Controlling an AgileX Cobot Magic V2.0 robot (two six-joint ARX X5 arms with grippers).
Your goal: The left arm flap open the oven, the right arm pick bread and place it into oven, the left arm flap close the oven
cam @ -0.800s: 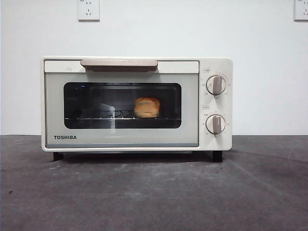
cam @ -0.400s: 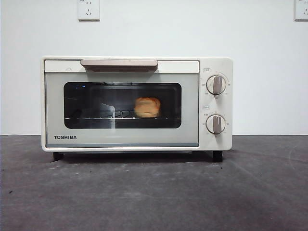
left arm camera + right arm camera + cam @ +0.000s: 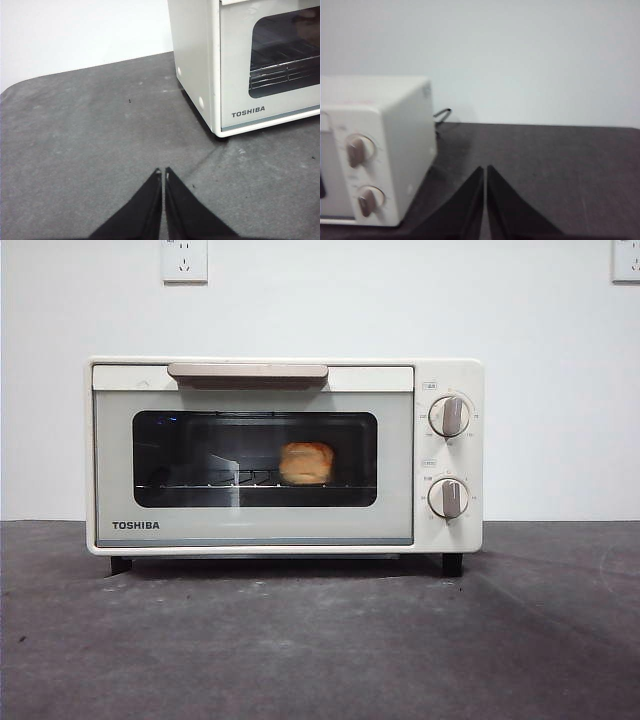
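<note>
Bread (image 3: 306, 462) unmoved inside shut oven (image 3: 450, 530); nothing apparently changed, tools away.

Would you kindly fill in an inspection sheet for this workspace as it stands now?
Surface: dark grey table, a few small specks.
Job's things: cream-white TOSHIBA toaster oven, dark glass door shut; golden-orange bread loaf inside on the wire rack.
Clutter: nothing seen.
Grippers: left gripper and right gripper both shut, empty, over bare table beside the oven.
Cables: thin black cable behind the oven.
Surroundings: white wall, two wall sockets.
</note>
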